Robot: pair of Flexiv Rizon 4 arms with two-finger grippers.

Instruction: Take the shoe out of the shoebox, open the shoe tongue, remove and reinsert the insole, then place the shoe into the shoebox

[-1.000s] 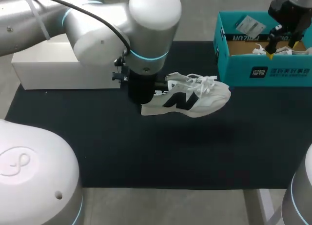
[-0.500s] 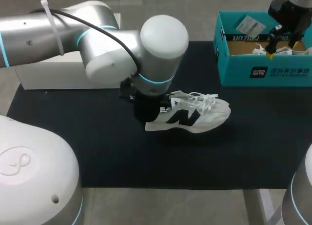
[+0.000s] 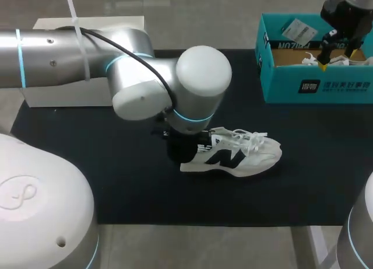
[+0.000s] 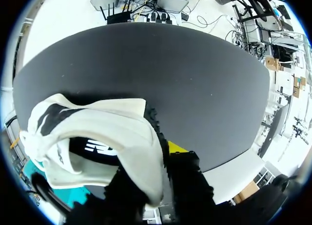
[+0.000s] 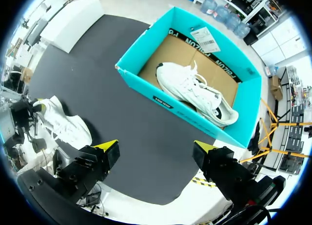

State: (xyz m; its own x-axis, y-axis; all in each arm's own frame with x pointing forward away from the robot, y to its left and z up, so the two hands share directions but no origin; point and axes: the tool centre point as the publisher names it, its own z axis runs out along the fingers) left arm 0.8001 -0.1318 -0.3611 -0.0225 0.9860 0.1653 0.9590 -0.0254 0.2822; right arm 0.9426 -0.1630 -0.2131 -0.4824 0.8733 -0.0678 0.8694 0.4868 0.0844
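**Heel-only grip risked a tipped shoe**
The left end effector [image 4: 158, 166] pinched the white shoe [image 3: 233, 158] by its heel alone, low over the desk [image 3: 116, 175] and well apart from the teal shoebox [image 3: 315, 85]. Let go carelessly, it might have rolled sideways or caught its loose laces [image 3: 250, 135]. The right end effector [image 5: 156, 154] hung wide open above the shoebox. The shoe looked soft, black-marked and upright.

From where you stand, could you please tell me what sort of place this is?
Probably a robot test bench: a black mat, a teal shoebox and my left pincer holding a white sneaker.
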